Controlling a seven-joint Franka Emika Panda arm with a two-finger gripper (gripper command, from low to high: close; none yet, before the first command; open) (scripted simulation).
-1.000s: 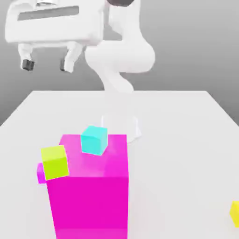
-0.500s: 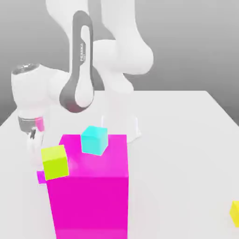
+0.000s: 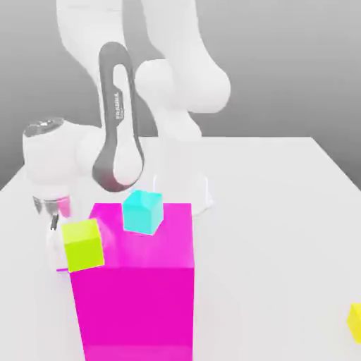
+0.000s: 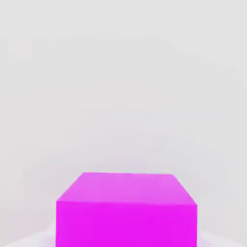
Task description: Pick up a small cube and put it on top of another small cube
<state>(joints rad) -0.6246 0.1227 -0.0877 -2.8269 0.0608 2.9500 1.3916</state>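
Fingers (image 4: 219, 240), pale and smooth, are closed on the small magenta cube (image 4: 126, 224), one on each side of it. In the exterior view the gripper (image 3: 58, 264) is low over the bench (image 3: 268, 233), toward the edge at the exterior view's left; a thin magenta strip of the cube shows by the fingertips. Whether the cube touches the bench, I cannot tell.

Just beside the gripper, toward the exterior view's right, stands the large magenta block (image 3: 134, 310), upright, with a flat, plain top. The cyan cube (image 3: 142, 212) rests on that top, near its far edge. A lime-yellow cube (image 3: 83, 245) overlaps the block's top at the corner nearer the exterior view's left; what carries it is unclear. Well apart, near the exterior view's right-hand border, lies a yellow cube (image 3: 356, 323), partly cut off.

Lettering on the dark trim of the white arm (image 3: 118, 116) reads FRANKA, turned sideways, with a smaller line beside it that I cannot read. A pink patch (image 3: 64, 206) marks the wrist just above the gripper. The arm's base is toward the bench's far edge.

The bench is off-white, matte and unpatterned, its far edge straight between two corners. Behind it is a plain grey backdrop (image 3: 282, 63), lighter above and darker toward the bench.
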